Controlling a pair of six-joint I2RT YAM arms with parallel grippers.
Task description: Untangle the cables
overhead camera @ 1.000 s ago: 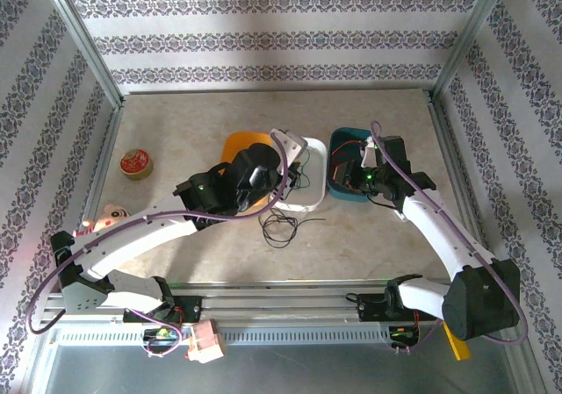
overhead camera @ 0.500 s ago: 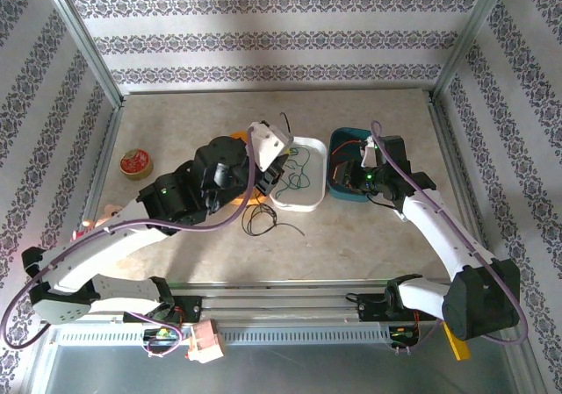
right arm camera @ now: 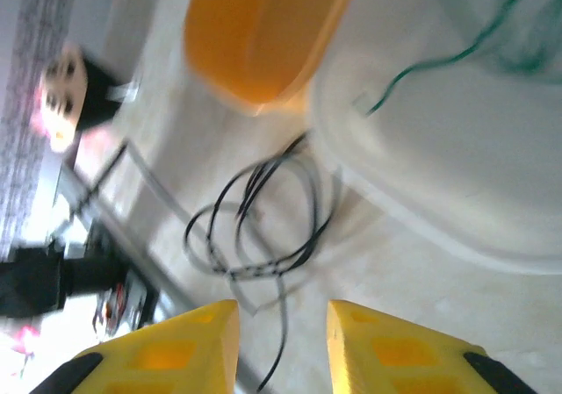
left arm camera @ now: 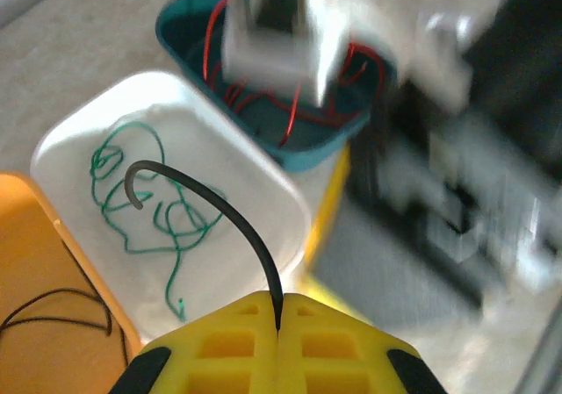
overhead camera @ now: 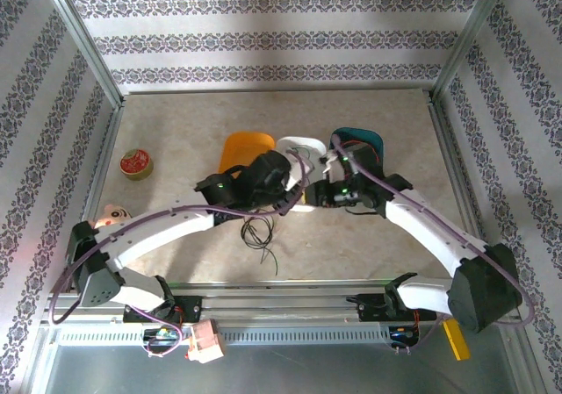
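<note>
My left gripper (left arm camera: 279,299) is shut on the end of a black cable (left arm camera: 219,210), which curls up over the white tray (left arm camera: 255,254). A green cable (left arm camera: 149,210) lies loose in that tray. Red cables (left arm camera: 290,113) fill the teal tray (left arm camera: 176,34) behind it. In the top view the black cable (overhead camera: 257,232) is a loopy heap on the table below the left gripper (overhead camera: 294,182). My right gripper (right arm camera: 283,311) is open just above and short of those black loops (right arm camera: 263,227), with nothing between its fingers. In the top view the right gripper (overhead camera: 318,197) is close beside the left one.
An orange tray (overhead camera: 241,148) stands left of the white tray (overhead camera: 303,142), with the teal tray (overhead camera: 358,138) on the right. A red tape roll (overhead camera: 135,162) and a small toy (overhead camera: 107,215) lie at the table's left side. Metal frame posts line the table edges.
The right arm left the teal tray and swung left and back to the black loops, jaws slightly wider. The left arm dropped back down by the white tray, still gripping the black cable.
</note>
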